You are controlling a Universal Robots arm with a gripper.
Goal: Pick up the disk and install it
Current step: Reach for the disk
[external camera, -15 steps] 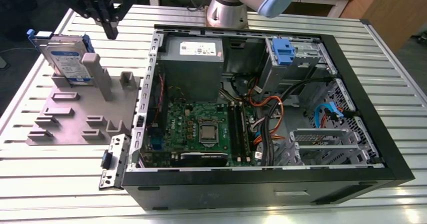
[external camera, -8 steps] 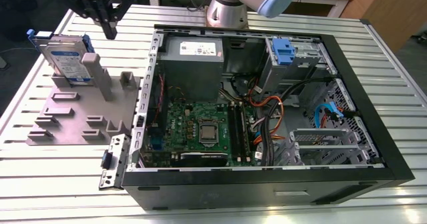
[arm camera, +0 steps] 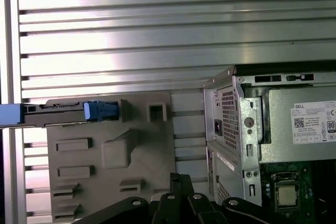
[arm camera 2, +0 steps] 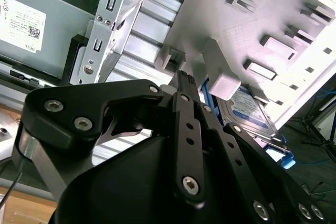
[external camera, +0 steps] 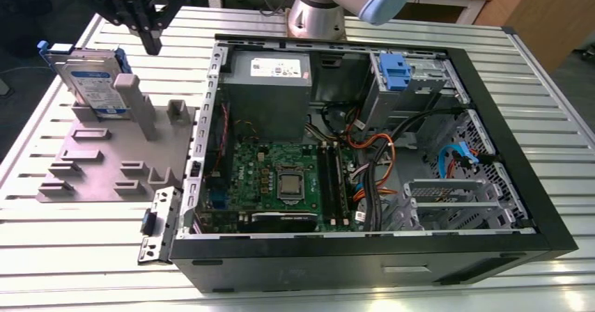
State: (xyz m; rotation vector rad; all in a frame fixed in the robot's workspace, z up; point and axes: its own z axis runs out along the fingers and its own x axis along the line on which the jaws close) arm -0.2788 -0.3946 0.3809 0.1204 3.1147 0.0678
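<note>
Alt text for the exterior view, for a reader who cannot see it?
The gripper hangs beside the untouched disk, which stands on edge in a grey holder on a slatted table. An open computer case lies at the exterior view's right.

Silver-grey disk point(external camera: 96, 82) (blue-framed), upright on edge — slotted in grey stand point(external camera: 97, 176)

The disk point(external camera: 93, 75) — lower edge hidden behind the grey stand point(external camera: 102, 160).
</note>
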